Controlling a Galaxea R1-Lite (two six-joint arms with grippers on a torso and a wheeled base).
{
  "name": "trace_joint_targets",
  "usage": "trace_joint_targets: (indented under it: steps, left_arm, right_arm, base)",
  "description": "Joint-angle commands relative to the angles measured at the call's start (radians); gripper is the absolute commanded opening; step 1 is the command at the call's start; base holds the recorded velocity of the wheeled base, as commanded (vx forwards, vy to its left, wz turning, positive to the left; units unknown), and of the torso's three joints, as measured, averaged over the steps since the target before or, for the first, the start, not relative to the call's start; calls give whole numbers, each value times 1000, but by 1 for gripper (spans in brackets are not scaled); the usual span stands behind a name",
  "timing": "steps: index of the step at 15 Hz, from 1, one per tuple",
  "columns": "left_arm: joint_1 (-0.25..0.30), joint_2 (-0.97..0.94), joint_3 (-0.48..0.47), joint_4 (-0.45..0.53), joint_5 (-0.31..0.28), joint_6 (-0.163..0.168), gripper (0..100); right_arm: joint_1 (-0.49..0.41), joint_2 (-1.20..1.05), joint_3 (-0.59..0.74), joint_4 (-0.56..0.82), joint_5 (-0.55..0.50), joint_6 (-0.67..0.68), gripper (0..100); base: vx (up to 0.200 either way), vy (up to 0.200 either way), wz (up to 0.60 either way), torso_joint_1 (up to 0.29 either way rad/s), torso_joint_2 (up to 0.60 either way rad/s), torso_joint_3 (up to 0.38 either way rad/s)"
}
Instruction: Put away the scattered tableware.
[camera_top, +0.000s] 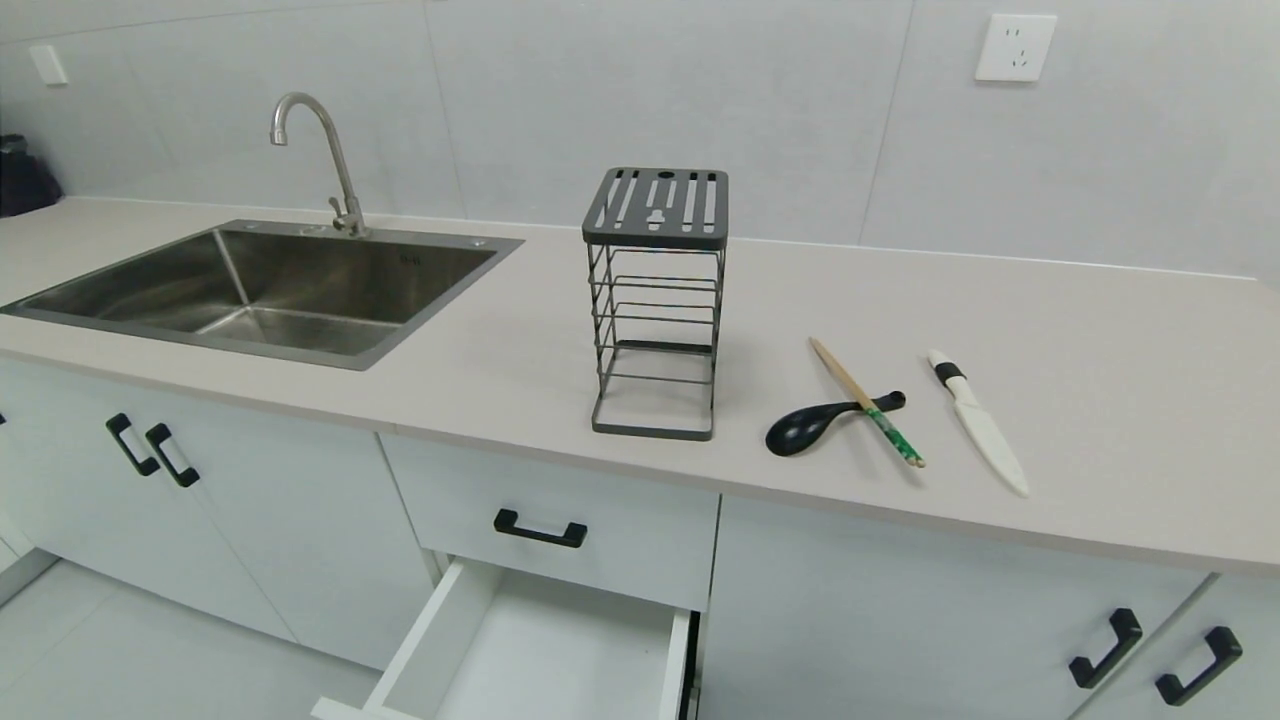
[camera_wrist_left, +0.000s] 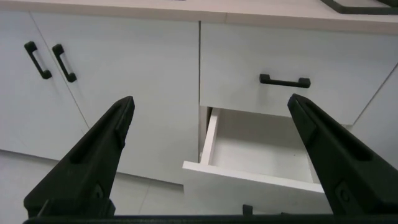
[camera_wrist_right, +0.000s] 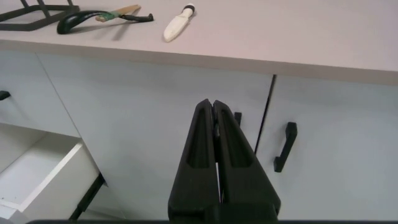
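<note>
Black spoon (camera_top: 800, 432) beneath chopsticks (camera_top: 850, 381), perhaps a pair; left gripper (camera_wrist_left: 210, 104) agape and empty, right gripper (camera_wrist_right: 213, 104) closed, empty.

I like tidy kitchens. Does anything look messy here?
The spoon, chopsticks and knife lie loose on the counter beside the rack, with the chopsticks crossing the spoon's handle. The lower drawer is open.

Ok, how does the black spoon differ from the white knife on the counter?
The spoon is black with a rounded bowl; the knife is white with a black band, long and tapering to a point. The spoon is crossed by the chopsticks; the knife lies alone, touching nothing. The spoon sits nearer the rack than the knife. Both lie flat on the counter.
</note>
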Motion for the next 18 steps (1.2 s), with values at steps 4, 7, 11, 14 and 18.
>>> trace_joint_targets:
  steps: [4,7,11,14,18]
  left_arm:
    - [-1,1,-1,0,1,0,100]
    - [1,1,0,0,1,0,100]
    - [1,1,-1,0,1,0,100]
    - [-1,1,0,0,1,0,100]
    - [-1,1,0,0,1,0,100]
  right_arm:
    - [0,1,0,0,1,-1,0]
    - [0,1,0,0,1,1,0]
    - [0,1,0,0,1,-1,0]
    - [0,1,2,0,1,3,0]
    - [0,1,0,-2,1,-2,0]
  base:
    - [0,0,0,110,-217,-102]
    - [0,0,0,245,-466,-225]
    - [0,0,0,273,-526,-256]
    - [0,0,200,290,-561,-269]
    - [0,0,0,228,-433,-212]
